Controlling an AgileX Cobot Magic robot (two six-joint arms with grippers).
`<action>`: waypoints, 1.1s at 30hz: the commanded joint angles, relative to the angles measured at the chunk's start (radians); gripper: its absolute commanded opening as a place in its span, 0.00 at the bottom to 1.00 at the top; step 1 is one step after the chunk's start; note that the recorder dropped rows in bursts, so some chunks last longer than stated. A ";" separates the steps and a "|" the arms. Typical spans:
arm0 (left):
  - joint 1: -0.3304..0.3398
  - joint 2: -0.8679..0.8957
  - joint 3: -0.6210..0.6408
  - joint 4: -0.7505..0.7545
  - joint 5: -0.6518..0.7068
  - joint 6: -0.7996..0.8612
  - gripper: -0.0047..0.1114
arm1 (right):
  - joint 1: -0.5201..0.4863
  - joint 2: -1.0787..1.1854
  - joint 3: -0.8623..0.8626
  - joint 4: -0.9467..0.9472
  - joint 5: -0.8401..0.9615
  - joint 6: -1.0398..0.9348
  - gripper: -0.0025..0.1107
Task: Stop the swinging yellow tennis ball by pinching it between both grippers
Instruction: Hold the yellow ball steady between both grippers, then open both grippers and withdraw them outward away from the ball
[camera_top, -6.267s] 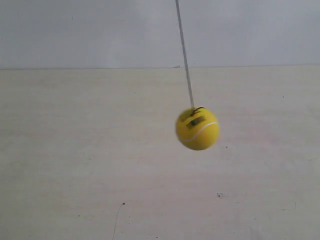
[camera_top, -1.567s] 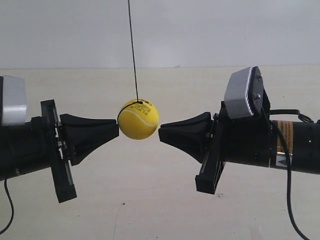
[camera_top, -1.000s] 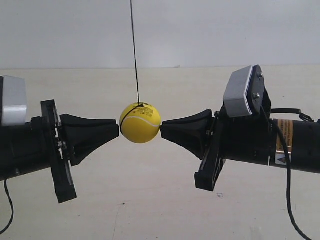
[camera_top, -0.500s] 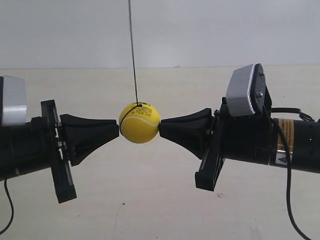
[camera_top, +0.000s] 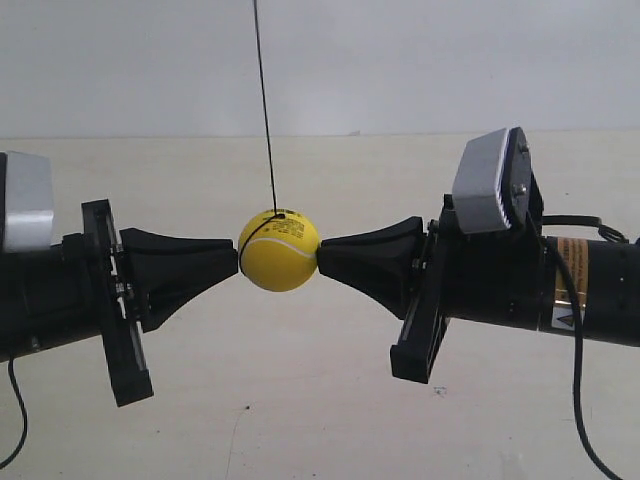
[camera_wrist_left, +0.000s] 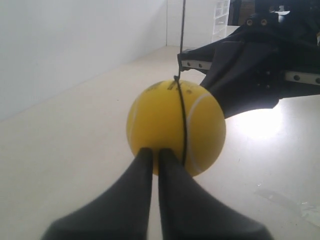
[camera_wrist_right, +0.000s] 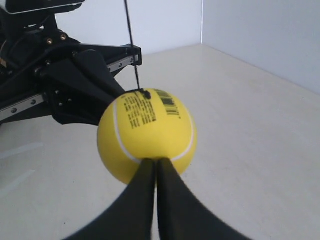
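The yellow tennis ball (camera_top: 279, 251) hangs on a thin dark string (camera_top: 265, 110) and is held between two black wedge-shaped grippers. The gripper at the exterior view's left (camera_top: 234, 262) touches one side with its tip, and the gripper at the exterior view's right (camera_top: 322, 263) touches the opposite side. In the left wrist view my left gripper (camera_wrist_left: 155, 151) is shut, its tips pressed against the ball (camera_wrist_left: 175, 125). In the right wrist view my right gripper (camera_wrist_right: 156, 161) is shut too, its tips against the ball (camera_wrist_right: 147, 137) below the barcode print.
A pale tabletop (camera_top: 320, 400) lies below and a white wall (camera_top: 450, 60) stands behind. Silver-grey camera blocks (camera_top: 488, 185) sit on the wrists. A black cable (camera_top: 578, 400) hangs from the arm at the exterior view's right.
The ball swung free before the arms came in. Over the last second it has stayed between the two gripper tips; it now sits pinched.
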 joint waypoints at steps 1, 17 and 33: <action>-0.005 0.002 -0.004 0.004 -0.011 -0.005 0.08 | 0.002 0.002 -0.004 -0.004 -0.007 -0.004 0.02; -0.005 0.002 -0.004 -0.017 -0.011 -0.007 0.08 | 0.002 0.002 -0.004 0.006 0.005 -0.004 0.02; -0.003 0.002 -0.002 -0.420 0.302 -0.007 0.08 | 0.000 -0.001 -0.004 0.449 0.462 -0.232 0.02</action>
